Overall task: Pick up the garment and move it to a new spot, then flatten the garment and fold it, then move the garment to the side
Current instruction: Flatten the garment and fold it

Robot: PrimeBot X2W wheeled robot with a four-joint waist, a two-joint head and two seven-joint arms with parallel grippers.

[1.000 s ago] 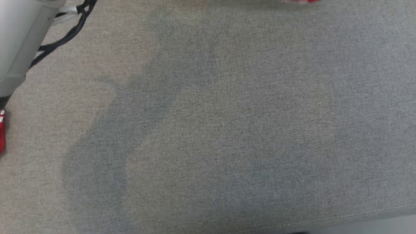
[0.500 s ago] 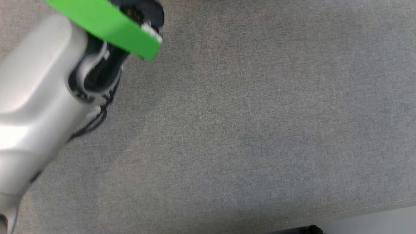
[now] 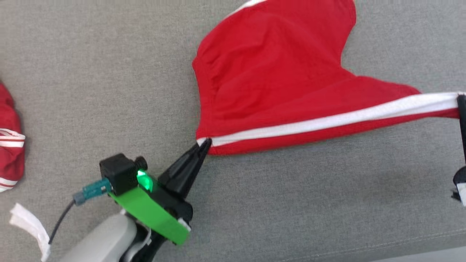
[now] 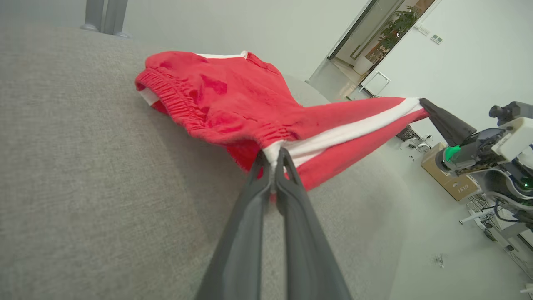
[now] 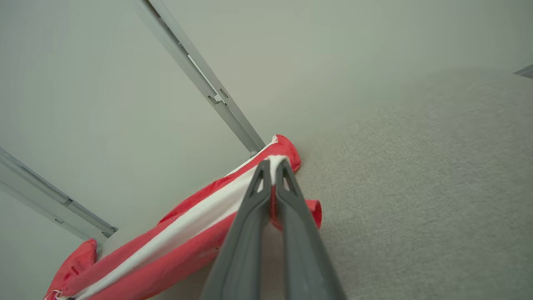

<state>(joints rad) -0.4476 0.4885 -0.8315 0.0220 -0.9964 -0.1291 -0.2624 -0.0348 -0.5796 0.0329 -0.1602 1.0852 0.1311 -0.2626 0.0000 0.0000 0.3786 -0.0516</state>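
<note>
The garment (image 3: 276, 72) is a pair of red shorts with a white side stripe, lying on grey upholstery (image 3: 291, 200) and stretched between both grippers. My left gripper (image 3: 205, 142) is shut on the waistband corner where the stripe ends. The left wrist view shows that pinch (image 4: 275, 156) on the garment (image 4: 233, 104), with its gathered elastic waistband running away to the upper left. At the right edge of the head view, my right gripper (image 3: 461, 97) is shut on the other end of the stripe. The right wrist view shows its closed fingertips (image 5: 272, 164) on the garment's (image 5: 187, 233) hem.
Another red cloth with white stripes (image 3: 9, 153) lies at the left edge, a white scrap (image 3: 29, 225) below it. The upholstery's seamed front edge (image 3: 400, 240) runs along the lower right. Metal rails (image 5: 204, 79) stand behind; a cardboard box (image 4: 452, 179) sits on the floor.
The head view has shifted: earlier it showed bare grey upholstery and my left forearm. Now it takes in the red garment stretched between both shut grippers.
</note>
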